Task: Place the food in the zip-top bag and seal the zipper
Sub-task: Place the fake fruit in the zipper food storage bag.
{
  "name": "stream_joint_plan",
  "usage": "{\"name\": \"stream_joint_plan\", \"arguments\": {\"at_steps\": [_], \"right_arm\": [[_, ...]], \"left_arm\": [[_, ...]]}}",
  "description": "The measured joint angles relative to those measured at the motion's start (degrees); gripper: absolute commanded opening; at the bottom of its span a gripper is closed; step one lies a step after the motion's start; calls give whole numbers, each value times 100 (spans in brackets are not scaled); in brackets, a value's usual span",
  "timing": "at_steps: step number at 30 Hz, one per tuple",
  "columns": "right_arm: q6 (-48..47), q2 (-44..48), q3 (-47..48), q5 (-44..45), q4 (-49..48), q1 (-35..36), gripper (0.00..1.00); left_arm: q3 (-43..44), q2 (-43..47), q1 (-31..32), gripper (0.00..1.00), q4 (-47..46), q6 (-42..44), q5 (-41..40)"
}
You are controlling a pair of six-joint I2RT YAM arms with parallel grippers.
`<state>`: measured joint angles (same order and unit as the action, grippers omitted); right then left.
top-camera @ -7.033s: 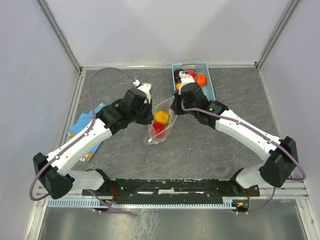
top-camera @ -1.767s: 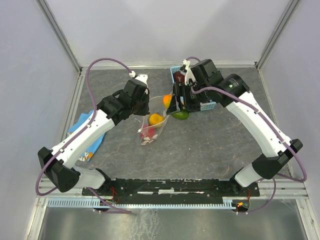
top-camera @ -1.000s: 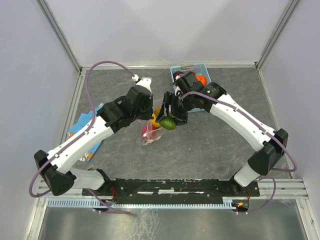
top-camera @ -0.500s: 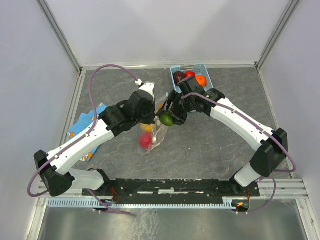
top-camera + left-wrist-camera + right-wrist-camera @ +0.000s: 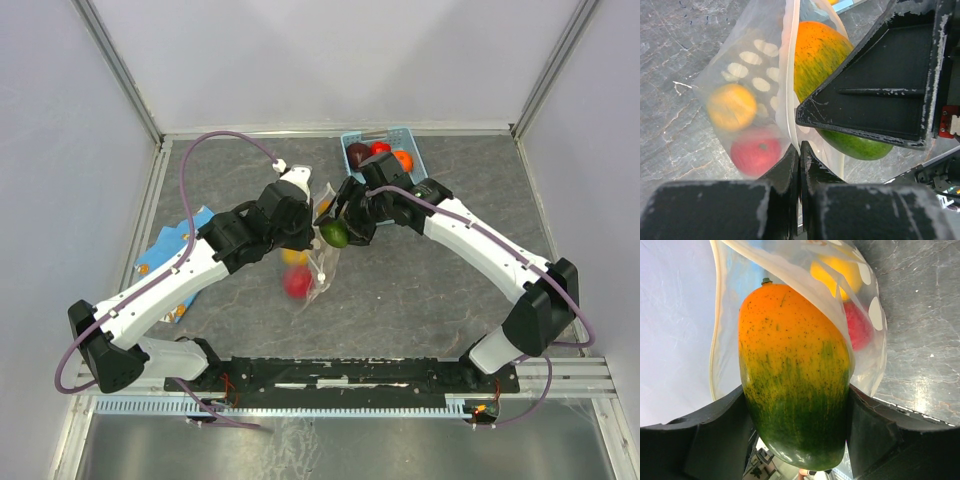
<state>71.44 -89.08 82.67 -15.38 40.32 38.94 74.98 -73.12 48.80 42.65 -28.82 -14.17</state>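
Observation:
The zip-top bag [image 5: 308, 262], clear with white spots, hangs from my left gripper [image 5: 306, 214], which is shut on its rim [image 5: 791, 107]. The whitish zipper [image 5: 789, 60] runs along the open mouth. Inside lie a yellow-orange fruit [image 5: 732, 106] and a red one [image 5: 756, 154]. My right gripper [image 5: 350, 222] is shut on a mango [image 5: 792, 365], orange at one end and green at the other. The mango's orange end [image 5: 820, 52] sits between the two lips of the mouth. From the right wrist, the bag film [image 5: 790, 275] drapes over the mango, with the yellow [image 5: 837, 270] and red [image 5: 857, 325] fruits beyond.
A light-blue basket [image 5: 418, 158] at the back holds a maroon [image 5: 358, 153], a red [image 5: 380, 148] and an orange fruit [image 5: 402, 159]. A blue cloth [image 5: 165, 256] lies left under the left arm. Metal rails edge the grey table [image 5: 440, 280].
The right gripper has carried the mango from over the basket leftward to the bag's mouth. The left gripper still holds the bag, at about the same height. In the last half second, hardly anything moved.

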Motion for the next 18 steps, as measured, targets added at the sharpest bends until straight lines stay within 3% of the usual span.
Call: {"name": "stream_joint_plan", "arguments": {"at_steps": [6, 18], "right_arm": [[-149, 0, 4, 205, 162, 0, 70], [-796, -155, 616, 398, 944, 2, 85]], "left_arm": [[-2, 0, 0, 3, -87, -199, 232], [-120, 0, 9, 3, -361, -442, 509]]}}
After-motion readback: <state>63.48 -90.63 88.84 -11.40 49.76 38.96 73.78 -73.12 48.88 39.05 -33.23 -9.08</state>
